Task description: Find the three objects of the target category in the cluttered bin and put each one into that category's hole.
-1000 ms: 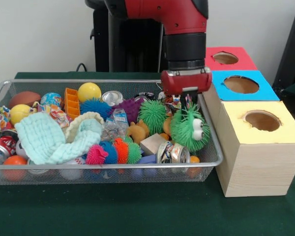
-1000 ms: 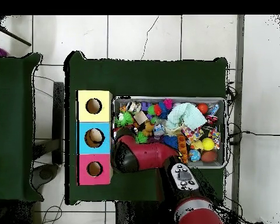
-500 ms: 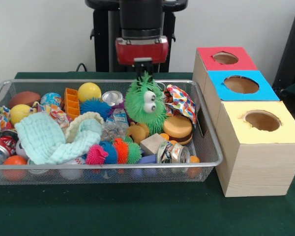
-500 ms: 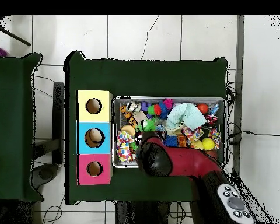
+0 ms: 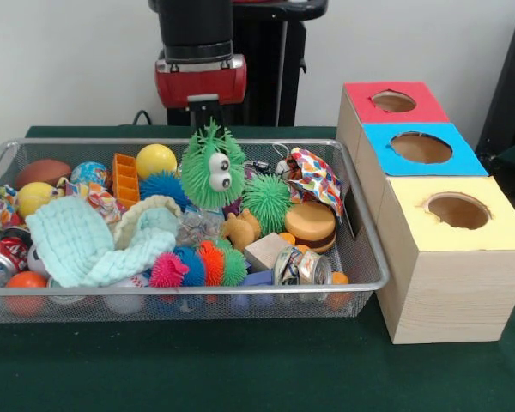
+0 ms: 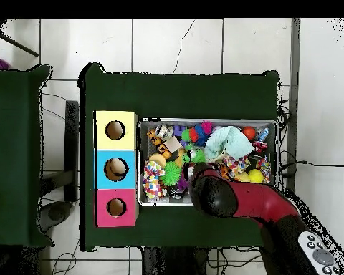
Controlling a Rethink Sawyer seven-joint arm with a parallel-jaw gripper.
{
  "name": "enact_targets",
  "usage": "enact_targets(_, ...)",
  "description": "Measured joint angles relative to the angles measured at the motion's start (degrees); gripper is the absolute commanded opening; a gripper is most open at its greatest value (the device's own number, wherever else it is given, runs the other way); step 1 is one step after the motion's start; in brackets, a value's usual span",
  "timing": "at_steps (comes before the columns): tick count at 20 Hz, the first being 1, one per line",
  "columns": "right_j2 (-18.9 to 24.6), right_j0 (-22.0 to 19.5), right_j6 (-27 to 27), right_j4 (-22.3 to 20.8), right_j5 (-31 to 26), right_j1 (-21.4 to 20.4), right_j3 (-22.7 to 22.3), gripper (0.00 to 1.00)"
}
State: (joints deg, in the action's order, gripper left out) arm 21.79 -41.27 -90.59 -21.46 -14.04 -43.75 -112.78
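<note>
The arm [image 5: 197, 43] has swung away from the boxes [image 5: 438, 215], carrying the green toy [image 5: 211, 167] with it, so the toy now hangs over the middle of the bin [image 5: 360, 257], farther from every hole than half a second ago; that looks like moving away from a drop, not toward one. The gripper [image 5: 202, 107] sits just above the toy and appears clamped on it, though its fingers are hidden. The bin rests beside the boxes on a green cloth [image 5: 240, 369], above a white tiled floor [image 6: 203, 43].
</note>
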Motion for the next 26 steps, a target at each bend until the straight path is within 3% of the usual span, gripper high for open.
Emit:
enact_targets(9,3.18,-3.23,0.01,-5.80,0.01,5.47,0.11,0.00)
enact_targets(16,9.17,-8.89,0.08,-6.59,-5.91,4.92,0.80,0.00)
enact_targets(22,11.82,-11.94,0.08,-6.74,-10.73,4.76,1.86,0.00)
enact_targets(26,12.79,-12.89,0.08,-7.71,-10.98,4.82,1.91,0.00)
